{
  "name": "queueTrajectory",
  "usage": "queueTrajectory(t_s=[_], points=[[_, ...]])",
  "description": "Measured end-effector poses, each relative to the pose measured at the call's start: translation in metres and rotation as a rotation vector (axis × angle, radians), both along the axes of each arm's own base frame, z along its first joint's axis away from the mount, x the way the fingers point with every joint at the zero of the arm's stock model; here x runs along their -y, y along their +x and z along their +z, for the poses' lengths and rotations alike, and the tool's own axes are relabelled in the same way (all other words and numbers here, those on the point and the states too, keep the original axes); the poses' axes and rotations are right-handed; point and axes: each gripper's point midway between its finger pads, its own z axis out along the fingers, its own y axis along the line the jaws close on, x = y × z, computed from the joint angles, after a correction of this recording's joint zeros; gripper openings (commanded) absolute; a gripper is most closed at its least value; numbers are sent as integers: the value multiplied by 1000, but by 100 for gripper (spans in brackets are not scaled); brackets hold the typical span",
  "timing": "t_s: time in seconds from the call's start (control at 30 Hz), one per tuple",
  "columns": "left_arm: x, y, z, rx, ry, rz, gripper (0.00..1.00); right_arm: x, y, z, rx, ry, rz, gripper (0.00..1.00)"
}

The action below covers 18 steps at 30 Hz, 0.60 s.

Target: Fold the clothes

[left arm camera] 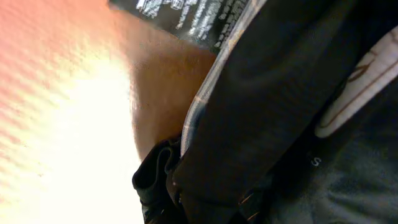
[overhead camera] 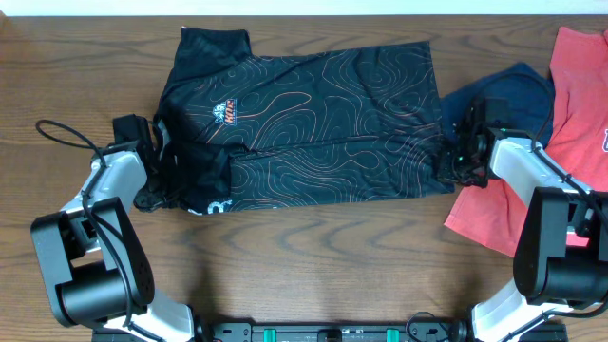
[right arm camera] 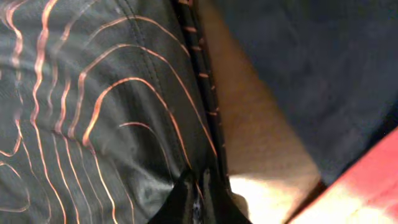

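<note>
One of the clothes is a black jersey (overhead camera: 323, 123) with orange contour lines, spread across the table with its lower part folded up along the front. My left gripper (overhead camera: 155, 163) is at the jersey's left edge and is shut on a bunch of the black fabric (left arm camera: 280, 93), which fills the left wrist view above that gripper (left arm camera: 186, 202). At the jersey's right edge, my right gripper (overhead camera: 455, 161) is shut on the hem. In the right wrist view the patterned cloth (right arm camera: 93, 93) runs straight into that pinched gripper (right arm camera: 196, 199).
A navy-blue garment (overhead camera: 508, 90) and a red tee (overhead camera: 579, 114) lie right of the jersey, close behind my right gripper; both also show in the right wrist view, the navy cloth (right arm camera: 298, 62) and the red tee (right arm camera: 373, 180). A black cable (overhead camera: 62, 133) loops at the far left.
</note>
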Motion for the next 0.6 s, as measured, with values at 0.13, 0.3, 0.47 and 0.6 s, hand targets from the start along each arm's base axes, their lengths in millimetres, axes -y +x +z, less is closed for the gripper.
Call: queueTrajectory(t_s=[0.13, 0.3, 0.47, 0.6], points=[[6, -36, 0, -139, -49, 32, 6, -2, -26, -1, -112, 9, -18, 1], [9, -76, 0, -280, -94, 87, 6, -3, -67, 0, -278, 12, -45, 1], [11, -100, 2, -357, -109, 109, 6, 3, -97, 1, -395, -32, -84, 1], [8, -104, 15, -334, -94, 123, 6, 6, -97, 11, -373, -56, -100, 2]])
